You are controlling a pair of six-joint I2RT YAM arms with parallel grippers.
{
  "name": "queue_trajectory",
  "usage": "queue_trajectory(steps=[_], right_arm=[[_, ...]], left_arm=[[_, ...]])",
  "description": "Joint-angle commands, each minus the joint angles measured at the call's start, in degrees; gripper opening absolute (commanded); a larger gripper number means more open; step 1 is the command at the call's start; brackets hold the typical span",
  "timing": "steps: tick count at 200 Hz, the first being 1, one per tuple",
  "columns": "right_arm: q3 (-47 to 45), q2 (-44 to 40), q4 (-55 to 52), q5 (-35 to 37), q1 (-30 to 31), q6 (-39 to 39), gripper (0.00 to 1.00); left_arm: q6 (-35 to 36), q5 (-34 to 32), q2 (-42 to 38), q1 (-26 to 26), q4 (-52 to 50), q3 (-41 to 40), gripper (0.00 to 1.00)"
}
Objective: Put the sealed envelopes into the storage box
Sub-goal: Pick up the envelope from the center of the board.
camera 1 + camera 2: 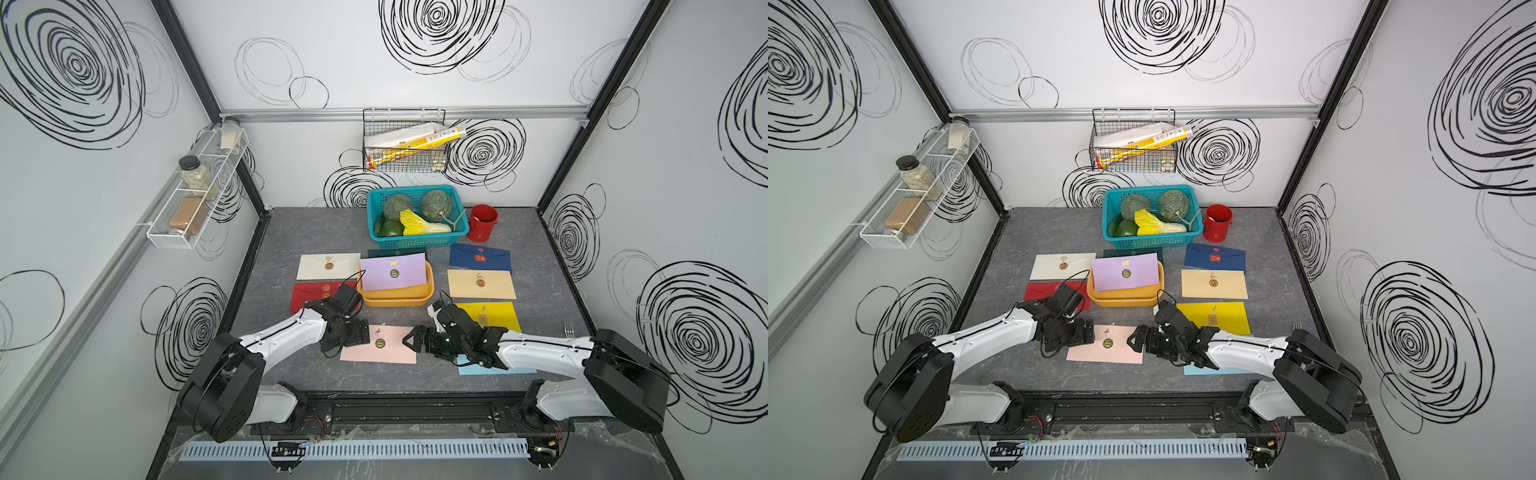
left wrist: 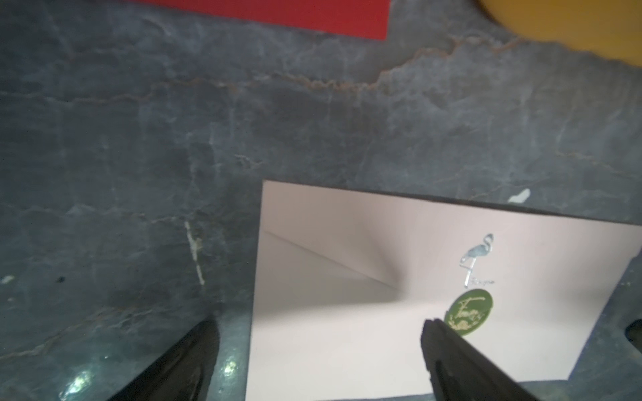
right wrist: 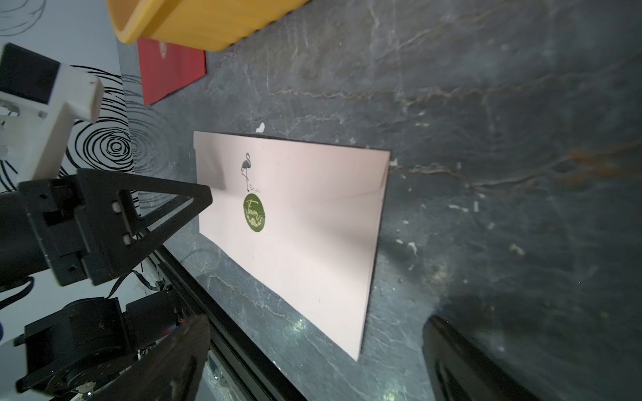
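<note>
Closest to the lens, my two arms reach from the front rail across the desk [image 1: 291,232] and meet at the pink envelope [image 1: 390,353], which lies flat at the near middle with its green seal facing up.

My left end effector [image 1: 358,334] hangs over that envelope's left short end, spread wide with nothing between its fingers. In the left wrist view one finger is over bare desk just outside the paper's edge, and the other is over the paper right beside the seal. I cannot tell whether either tip touches.

My right end effector [image 1: 409,343] is at the opposite short end, also spread and empty, with the envelope's edge just ahead of it.

Beyond the pink envelope sits the storage box [image 1: 397,297]. The lilac envelope [image 1: 407,272] leans tilted inside it, its top edge above the rim.

The other envelopes lie on the desk:
- The white envelope [image 1: 316,266] and red envelope [image 1: 309,291] are left of the box.
- The dark green envelope [image 1: 380,252] is behind it, mostly hidden.
- The navy envelope [image 1: 494,259], beige envelope [image 1: 498,286] and yellow envelope [image 1: 500,316] are to its right.
- The light blue envelope [image 1: 473,370] is partly under my right arm.
</note>
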Motion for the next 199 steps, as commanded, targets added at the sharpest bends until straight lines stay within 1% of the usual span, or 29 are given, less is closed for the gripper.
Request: queue_trajectory(steps=[1, 54, 99, 128, 142, 163, 199], right_arm=[[-1.37, 1.25, 1.53, -0.61, 0.38, 0.71, 1.0], [-1.46, 5.71, 2.72, -1.28, 0.34, 0.48, 1.0], [-3.24, 7.83, 3.45, -0.88, 0.31, 0.5, 1.0], [-3.78, 8.07, 2.98, -0.1, 0.24, -0.05, 1.0], [-3.89, 7.57, 2.92, 0.17, 0.12, -0.01, 1.0], [-2.19, 7.65, 1.8, 0.39, -0.04, -0.01, 1.0], [1.97, 8.64, -1.61, 2.75, -0.03, 0.97, 1.0]], left_arm=[[1.39, 5.15, 1.9, -1.74, 2.7, -1.81, 0.98], [-0.58, 8.45, 1.57, -2.84, 6.84, -4.98, 0.98], [-0.55, 11.09, -0.13, -2.85, 7.78, -5.32, 0.98], [-0.31, 9.26, -0.84, -2.83, 5.97, -4.43, 0.99], [-0.28, 9.86, -1.77, -2.74, 6.38, -4.43, 0.99], [0.09, 10.51, -1.83, -2.93, 6.99, -4.67, 0.99], [0.16, 10.55, -1.27, -4.29, 8.1, -5.34, 0.98]])
